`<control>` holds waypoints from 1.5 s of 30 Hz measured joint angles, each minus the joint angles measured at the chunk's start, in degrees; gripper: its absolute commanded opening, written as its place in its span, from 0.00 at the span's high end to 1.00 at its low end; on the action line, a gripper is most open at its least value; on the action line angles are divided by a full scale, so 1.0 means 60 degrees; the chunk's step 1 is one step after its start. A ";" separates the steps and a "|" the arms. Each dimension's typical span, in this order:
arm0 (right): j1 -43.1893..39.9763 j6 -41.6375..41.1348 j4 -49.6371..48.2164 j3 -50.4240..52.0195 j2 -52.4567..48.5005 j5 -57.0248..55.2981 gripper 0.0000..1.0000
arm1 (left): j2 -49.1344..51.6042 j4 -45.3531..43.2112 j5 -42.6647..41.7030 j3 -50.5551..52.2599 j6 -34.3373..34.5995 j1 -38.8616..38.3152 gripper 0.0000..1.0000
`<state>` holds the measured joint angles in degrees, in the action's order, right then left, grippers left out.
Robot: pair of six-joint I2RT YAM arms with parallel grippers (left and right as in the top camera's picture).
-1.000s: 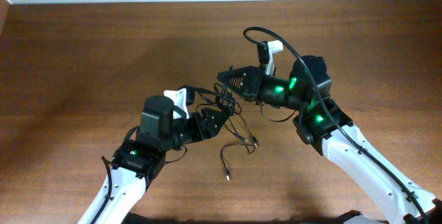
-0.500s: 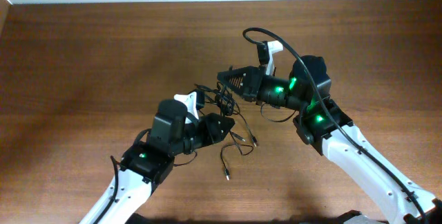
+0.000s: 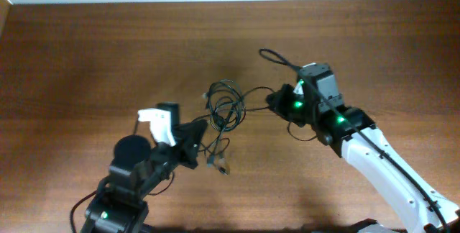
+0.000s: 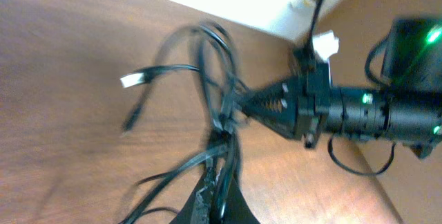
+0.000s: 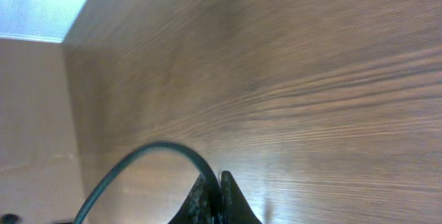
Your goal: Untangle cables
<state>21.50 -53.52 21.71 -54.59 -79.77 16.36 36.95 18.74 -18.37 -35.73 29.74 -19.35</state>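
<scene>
Viewing overhead: cables (image 3: 226,107) hang above centre of tabletop (image 3: 86,53) btwn both arms, in a loose knot. Thin, light, limp, prob. snag-prone; grip cord runs, not plugs. Left wrist: left jaws clamp the cables' lower strands. Right wrist: right jaws pinch one black strand. No containers visible.

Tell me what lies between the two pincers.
The tangled cables fill the gap from left pincer to right pincer, both shut on them; clearest in the overhead view.

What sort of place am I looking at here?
Probably a robotics lab or test bench: a left arm and right arm work over a plain wooden table, a tangle of thin black cables between them.
</scene>
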 measured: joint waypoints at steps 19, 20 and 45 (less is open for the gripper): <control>-0.0769 0.3373 -0.1242 0.0029 -0.0011 0.5923 0.19 | 0.1118 -0.2696 -0.2244 0.0080 -0.0372 0.1096 1.00; -0.0495 0.3395 -0.1268 0.0029 -0.0011 0.5705 0.19 | 0.1122 -0.3100 -0.2969 0.0062 -0.0499 0.1096 1.00; 0.0776 0.7399 -0.2164 0.0044 -0.0018 0.0404 0.93 | 0.1133 -0.3552 -0.5654 0.0058 -0.0637 0.1096 1.00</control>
<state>26.15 -9.13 8.73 -54.33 -79.88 18.79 43.75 -2.57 -52.29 -35.38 25.91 -12.78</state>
